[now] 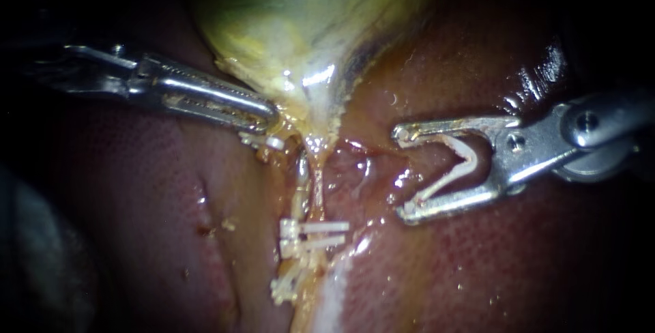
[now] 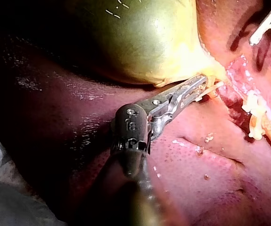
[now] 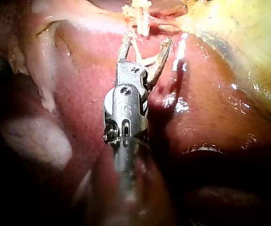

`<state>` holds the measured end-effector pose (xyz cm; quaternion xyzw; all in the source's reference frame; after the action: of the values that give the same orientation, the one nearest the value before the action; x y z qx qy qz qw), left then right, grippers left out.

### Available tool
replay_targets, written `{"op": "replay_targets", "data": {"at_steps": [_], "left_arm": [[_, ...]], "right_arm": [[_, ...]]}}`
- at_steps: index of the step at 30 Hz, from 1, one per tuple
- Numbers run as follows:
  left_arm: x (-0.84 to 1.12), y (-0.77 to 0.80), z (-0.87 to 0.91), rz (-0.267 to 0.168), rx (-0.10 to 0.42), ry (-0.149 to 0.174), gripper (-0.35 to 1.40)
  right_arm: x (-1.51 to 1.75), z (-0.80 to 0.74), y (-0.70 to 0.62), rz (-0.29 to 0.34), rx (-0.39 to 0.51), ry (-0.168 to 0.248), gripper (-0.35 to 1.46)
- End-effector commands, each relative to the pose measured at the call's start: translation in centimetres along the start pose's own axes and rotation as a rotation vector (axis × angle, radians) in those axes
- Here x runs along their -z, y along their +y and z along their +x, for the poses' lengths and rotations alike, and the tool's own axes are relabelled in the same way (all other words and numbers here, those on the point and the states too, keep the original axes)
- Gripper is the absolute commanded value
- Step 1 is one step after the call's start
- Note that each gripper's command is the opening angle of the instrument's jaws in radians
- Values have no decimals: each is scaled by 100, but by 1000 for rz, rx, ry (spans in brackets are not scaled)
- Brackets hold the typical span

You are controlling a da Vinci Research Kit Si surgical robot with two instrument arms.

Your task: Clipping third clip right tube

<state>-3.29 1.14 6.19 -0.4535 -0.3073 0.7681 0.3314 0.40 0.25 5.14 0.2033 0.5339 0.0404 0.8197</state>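
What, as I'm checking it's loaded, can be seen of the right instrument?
The right instrument is shiny metal, entering from the right over the liver. Behind a screwed hinge, its two jaws stand wide apart, holding a pale V-shaped clip between them. The tips face the tube without touching it.

Tube [image 1: 317, 179] below gallbladder [image 1: 300, 33], on liver [image 1: 512, 258]

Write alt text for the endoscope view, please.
The right instrument holds an open white clip in its jaws, apart from the tube, which bears clips. The left instrument grips the edge of the gallbladder.
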Motion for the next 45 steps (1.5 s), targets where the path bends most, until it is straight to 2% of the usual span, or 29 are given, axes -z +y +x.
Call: {"op": "replay_targets", "data": {"at_steps": [1, 4, 10, 12, 20, 28, 36, 40, 43, 45], "left_arm": [[6, 2, 2, -4, -1, 0, -35], [23, 6, 9, -13, 4, -2, -35], [65, 23, 37, 11, 24, 13, -35], [69, 27, 41, 13, 33, 11, -35], [65, 28, 37, 17, 31, 12, -35], [65, 28, 38, 18, 32, 13, -35], [64, 29, 38, 18, 32, 13, -35], [63, 29, 38, 19, 32, 13, -35], [63, 29, 38, 19, 32, 13, -35], [63, 29, 38, 19, 32, 13, -35]], "right_arm": [[0, 0, 0, 0, 1, 0, 50], [0, 0, 0, 0, 1, 0, 50], [0, 0, 0, 3, 2, 0, 50], [0, 1, 0, 6, 1, 1, 50], [-16, 7, 4, 35, 4, -2, 50], [-46, 6, 14, 33, -200, 31, 49], [-77, -8, 19, 41, -325, 22, 49], [-93, -14, 27, 32, -365, 25, 49], [-108, -16, 35, 39, -407, 50, 49], [-118, -17, 39, 47, -438, 86, 48]]}}
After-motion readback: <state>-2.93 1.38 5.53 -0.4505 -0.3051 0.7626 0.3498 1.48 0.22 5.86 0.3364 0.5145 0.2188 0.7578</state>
